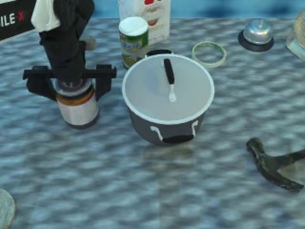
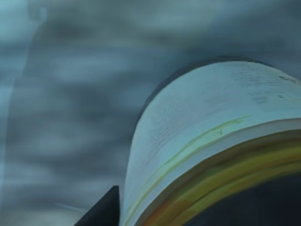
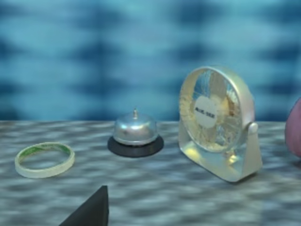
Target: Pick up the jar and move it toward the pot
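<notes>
Landmark taken as the pot (image 1: 167, 102), standing mid-table with pale lid on and black-and-white handle on top.

Surroundings: green-labelled canister (image 1: 133, 41) just behind the pot's left rear, near its rim. White carton (image 1: 144, 16) behind the canister. Tape ring (image 1: 208, 53) just beyond the pot's right rear; also seen in the right wrist view (image 3: 44, 159). Service bell (image 1: 256, 34) farther back and right of the pot, well apart. Small fan (image 3: 218, 120) beside the bell in the right wrist view (only an edge visible from above). Hammer (image 1: 275, 163) well to the pot's right, toward the front. Table surface (image 1: 143, 191) between jar and pot bare of objects.

Task item: jar (image 1: 77, 105) left of the pot, apart from it; contact with the table cannot be told. White label and orange-brown band fill the left wrist view (image 2: 211, 141).

Left arm: reaching down from the rear, left gripper (image 1: 71, 81) clamped around the jar's lid end, one finger on each side.

Right gripper: only a dark finger tip (image 3: 89, 212) visible; state cannot be told.
</notes>
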{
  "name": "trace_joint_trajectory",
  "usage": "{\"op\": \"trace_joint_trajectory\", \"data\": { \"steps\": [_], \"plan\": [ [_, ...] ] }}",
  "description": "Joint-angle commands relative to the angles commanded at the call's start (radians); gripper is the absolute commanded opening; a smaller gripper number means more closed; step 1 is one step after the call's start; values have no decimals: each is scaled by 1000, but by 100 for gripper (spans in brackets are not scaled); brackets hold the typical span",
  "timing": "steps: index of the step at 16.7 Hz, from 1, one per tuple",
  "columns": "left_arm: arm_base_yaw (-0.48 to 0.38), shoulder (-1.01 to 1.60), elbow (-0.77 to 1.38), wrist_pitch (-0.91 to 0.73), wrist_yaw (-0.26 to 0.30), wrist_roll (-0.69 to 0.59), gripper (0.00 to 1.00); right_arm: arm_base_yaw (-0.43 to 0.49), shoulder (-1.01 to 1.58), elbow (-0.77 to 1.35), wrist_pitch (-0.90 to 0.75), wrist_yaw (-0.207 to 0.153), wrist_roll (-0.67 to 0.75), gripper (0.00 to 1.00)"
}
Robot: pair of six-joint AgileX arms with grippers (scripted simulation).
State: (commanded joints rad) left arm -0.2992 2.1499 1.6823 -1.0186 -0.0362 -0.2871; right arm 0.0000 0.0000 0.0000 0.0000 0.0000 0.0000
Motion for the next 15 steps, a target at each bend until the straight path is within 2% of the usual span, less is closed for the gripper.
{"op": "trace_joint_trajectory", "data": {
  "steps": [13,15],
  "plan": [
    [0,0,0,0,0,0,98,0,0,0,0,0,0,100],
    [0,0,0,0,0,0,100,0,0,0,0,0,0,100]
  ]
}}
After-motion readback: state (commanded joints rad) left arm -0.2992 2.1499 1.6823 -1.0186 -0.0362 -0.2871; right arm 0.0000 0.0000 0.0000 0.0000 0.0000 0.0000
